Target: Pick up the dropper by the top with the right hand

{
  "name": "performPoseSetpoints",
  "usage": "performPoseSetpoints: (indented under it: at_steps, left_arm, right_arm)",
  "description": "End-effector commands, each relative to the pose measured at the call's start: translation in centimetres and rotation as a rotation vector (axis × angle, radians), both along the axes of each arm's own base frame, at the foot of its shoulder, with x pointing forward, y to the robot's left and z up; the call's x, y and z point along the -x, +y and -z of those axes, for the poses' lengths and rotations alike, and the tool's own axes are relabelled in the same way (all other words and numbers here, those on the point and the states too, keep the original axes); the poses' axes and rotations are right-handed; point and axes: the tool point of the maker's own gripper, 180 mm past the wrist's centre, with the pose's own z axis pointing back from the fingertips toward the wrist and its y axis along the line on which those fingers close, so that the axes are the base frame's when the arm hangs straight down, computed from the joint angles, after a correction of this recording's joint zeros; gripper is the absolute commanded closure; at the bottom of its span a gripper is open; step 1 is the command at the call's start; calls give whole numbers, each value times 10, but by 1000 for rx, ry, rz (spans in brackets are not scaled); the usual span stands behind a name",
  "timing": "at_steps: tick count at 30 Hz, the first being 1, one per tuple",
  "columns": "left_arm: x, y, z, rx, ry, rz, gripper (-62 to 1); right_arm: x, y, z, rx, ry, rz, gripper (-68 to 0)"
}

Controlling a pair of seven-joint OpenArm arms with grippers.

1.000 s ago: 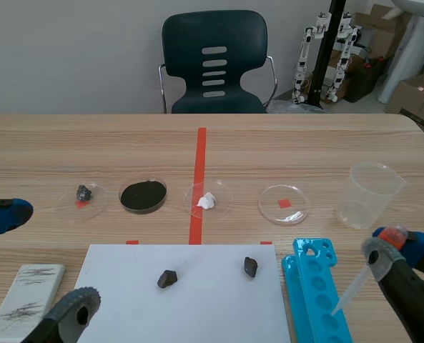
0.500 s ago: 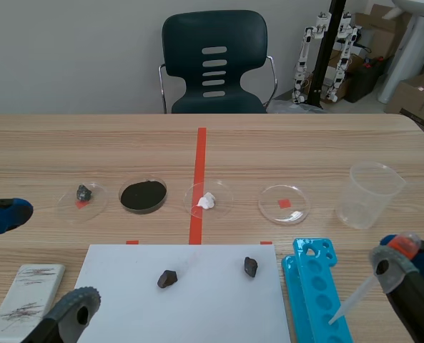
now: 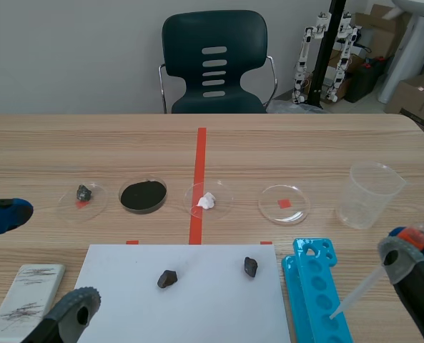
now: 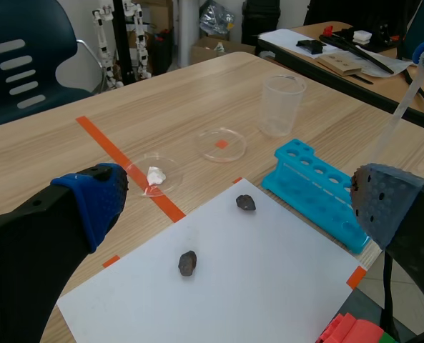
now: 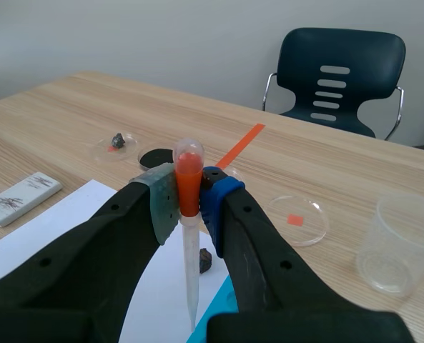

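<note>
The right gripper [image 5: 189,204] is pinching the dropper [image 5: 191,264] by its orange top, one pad pressing on each side just under the clear bulb. The dropper is hanging tilted from the gripper at the table's right side. Its clear tip is pointing down toward the blue rack [image 3: 313,286]; whether the tip is touching the rack, I cannot tell. A beaker [image 3: 370,194] is standing upright beyond the rack, apart from it. The left gripper [image 4: 237,207] is waiting at the table's left side with its fingers spread wide and nothing between them. Two stones [image 3: 167,279] are lying well apart on the paper [image 3: 197,314] beside the rack. Four dishes [image 3: 285,204] are sitting in a row beyond the paper.
</note>
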Motion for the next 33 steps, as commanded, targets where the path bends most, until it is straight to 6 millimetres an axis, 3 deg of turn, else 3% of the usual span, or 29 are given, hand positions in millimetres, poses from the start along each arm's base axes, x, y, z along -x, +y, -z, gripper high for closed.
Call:
performPoseSetpoints:
  at_steps: [1,33]
  left_arm:
    - [-2,-3,-12,31,-33,2,-623]
    - [-2,-3,-12,31,-33,2,-623]
  right_arm:
    - [-3,2,-12,-22,-39,-4,-77]
    - [-2,3,-11,-10,-40,-14,-77]
